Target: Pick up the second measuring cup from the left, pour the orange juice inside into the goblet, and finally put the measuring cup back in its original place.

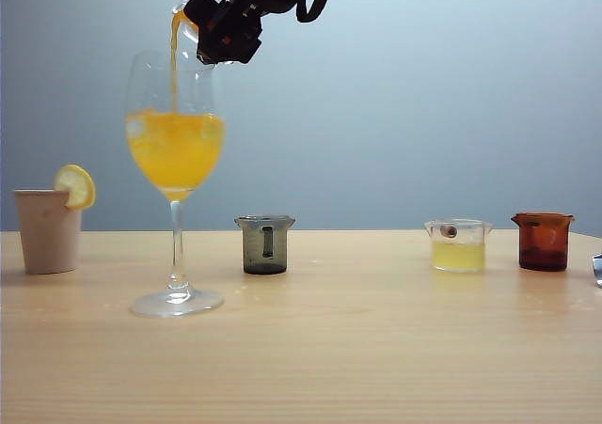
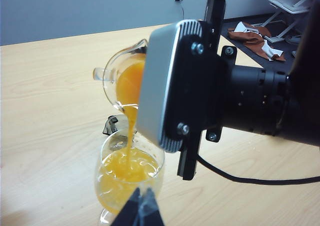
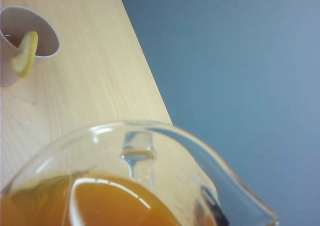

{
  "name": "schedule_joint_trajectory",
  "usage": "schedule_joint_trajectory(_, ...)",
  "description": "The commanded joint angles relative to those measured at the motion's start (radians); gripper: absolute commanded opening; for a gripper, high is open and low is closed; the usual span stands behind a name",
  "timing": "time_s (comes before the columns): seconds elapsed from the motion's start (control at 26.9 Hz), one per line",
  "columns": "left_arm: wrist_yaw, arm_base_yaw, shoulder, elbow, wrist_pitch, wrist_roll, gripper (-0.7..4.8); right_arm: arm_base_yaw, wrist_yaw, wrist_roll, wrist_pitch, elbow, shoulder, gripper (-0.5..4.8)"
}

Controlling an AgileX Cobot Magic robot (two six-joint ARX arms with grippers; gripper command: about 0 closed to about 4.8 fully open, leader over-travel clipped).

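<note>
The pouring step is in hand. The right gripper (image 1: 230, 29) hangs above the goblet (image 1: 176, 161), clamped on the measuring cup (image 1: 193, 15), which is tipped with its lip over the goblet's rim. A thin stream of orange juice (image 1: 174, 67) falls from the lip into the bowl, and the bowl already holds a good pool of it, roughly half full. In the left wrist view the measuring cup (image 2: 125, 75) still has juice banked against its lower wall, so the pour is not finished.

The left gripper (image 2: 139, 211) is held high, above the right gripper and watching the pour; its 2 dark fingertips lie close together with nothing between them, so it looks clenched and empty.

To the left of the goblet stands a beige tumbler (image 1: 47, 229) with a lemon slice (image 1: 75, 186) on its rim. To the right of the goblet stand a smoky grey cup (image 1: 264, 244), then a cup of pale yellow liquid (image 1: 458, 245), then a reddish-brown cup (image 1: 543, 241).

The next move likely calls for a little more tilt to empty the cup, with the lip kept over the bowl so nothing runs down the outside. After that the cup needs righting and a return to the bare tabletop between the grey cup and the yellow one, set down upright before the grip lets go.
</note>
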Motion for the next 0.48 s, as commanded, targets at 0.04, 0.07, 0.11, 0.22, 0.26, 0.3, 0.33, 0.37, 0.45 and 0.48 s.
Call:
schedule_joint_trajectory(0.04, 0.006, -0.001, -0.001, 0.003, 0.002, 0.001, -0.06, 0.001, 0.002, -0.016, 0.038, 0.006, -0.007, 1.43)
schedule_joint_trajectory(0.07, 0.006, -0.001, -0.001, 0.003, 0.002, 0.001, -0.06, 0.001, 0.002, -0.016, 0.038, 0.006, -0.007, 1.43)
schedule_joint_trajectory(0.11, 0.006, -0.001, -0.001, 0.003, 0.002, 0.001, -0.06, 0.001, 0.002, -0.018, 0.038, 0.006, -0.007, 1.43)
schedule_joint_trajectory(0.22, 0.006, -0.001, -0.001, 0.003, 0.002, 0.001, -0.06, 0.001, 0.002, -0.018, 0.038, 0.006, -0.007, 1.43)
schedule_joint_trajectory(0.26, 0.006, -0.001, -0.001, 0.003, 0.002, 0.001, -0.06, 0.001, 0.002, -0.019, 0.038, 0.006, -0.007, 1.43)
schedule_joint_trajectory(0.3, 0.006, -0.001, -0.001, 0.003, 0.002, 0.001, -0.06, 0.001, 0.002, -0.019, 0.038, 0.006, -0.007, 1.43)
schedule_joint_trajectory(0.33, 0.006, -0.001, -0.001, 0.003, 0.002, 0.001, -0.06, 0.001, 0.002, -0.019, 0.038, 0.006, -0.007, 1.43)
schedule_joint_trajectory(0.37, 0.006, -0.001, -0.001, 0.003, 0.002, 0.001, -0.06, 0.001, 0.002, -0.023, 0.038, 0.006, -0.007, 1.43)
schedule_joint_trajectory(0.45, 0.006, -0.001, -0.001, 0.003, 0.002, 0.001, -0.06, 0.001, 0.002, -0.049, 0.038, 0.006, -0.007, 1.43)
schedule_joint_trajectory(0.48, 0.006, -0.001, -0.001, 0.003, 0.002, 0.001, -0.06, 0.001, 0.002, -0.055, 0.037, 0.006, -0.007, 1.43)
